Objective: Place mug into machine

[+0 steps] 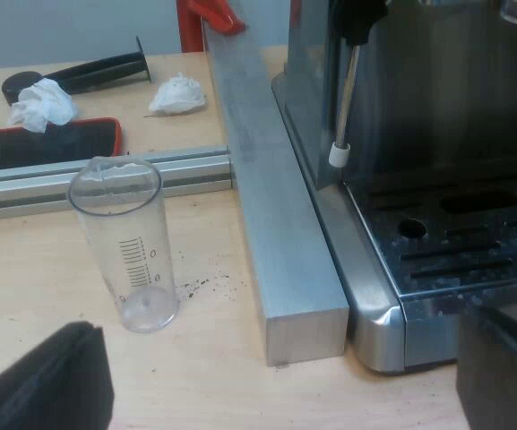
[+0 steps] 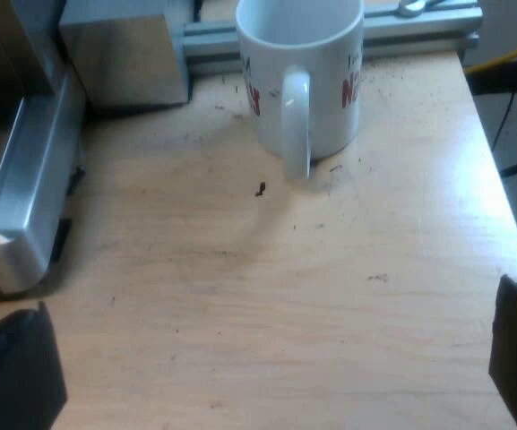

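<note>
Nothing done yet: mug (image 2: 316,81) on table (image 2: 240,287), 12 o'clock off right tool (image 2: 267,363), handle toward 6, well apart from it. It's spread wide, empty. Left tool (image 1: 271,376) spread too, near machine (image 1: 410,98) drip tray (image 1: 460,242); tray awaits mug.

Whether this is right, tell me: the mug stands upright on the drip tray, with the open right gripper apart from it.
Not right. The mug stands upright, but on the table, not on the drip tray; the right wrist view shows it. The right gripper is open and apart from it, as stated.
</note>
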Controlling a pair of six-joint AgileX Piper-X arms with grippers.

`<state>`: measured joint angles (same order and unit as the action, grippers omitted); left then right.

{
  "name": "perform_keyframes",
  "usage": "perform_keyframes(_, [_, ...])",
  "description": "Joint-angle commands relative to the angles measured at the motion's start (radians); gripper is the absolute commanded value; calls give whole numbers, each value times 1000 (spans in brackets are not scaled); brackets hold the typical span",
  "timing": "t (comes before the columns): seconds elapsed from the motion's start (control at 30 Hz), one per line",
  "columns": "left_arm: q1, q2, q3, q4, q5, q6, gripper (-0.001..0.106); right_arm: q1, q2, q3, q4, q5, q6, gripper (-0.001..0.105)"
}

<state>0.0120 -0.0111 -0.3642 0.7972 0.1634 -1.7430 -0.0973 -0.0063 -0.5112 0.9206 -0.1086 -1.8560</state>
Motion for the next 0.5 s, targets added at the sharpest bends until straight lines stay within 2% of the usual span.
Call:
perform_keyframes(0.03, [0, -138, -2, -21, -2, -1, 80, -1, -45, -4, -37, -7, -3, 105])
perform_keyframes(0.4, [0, -138, -2, -21, -2, -1, 80, -1, -45, -4, -45, -7, -3, 105])
perform_keyframes(0.47, [0, -138, -2, -21, -2, -4, 80, -1, -45, -4, -45, -7, 13, 105])
perform_keyframes(0.5, [0, -138, -2, -21, 6, -15, 80, -1, -45, -4, -48, -7, 45, 105])
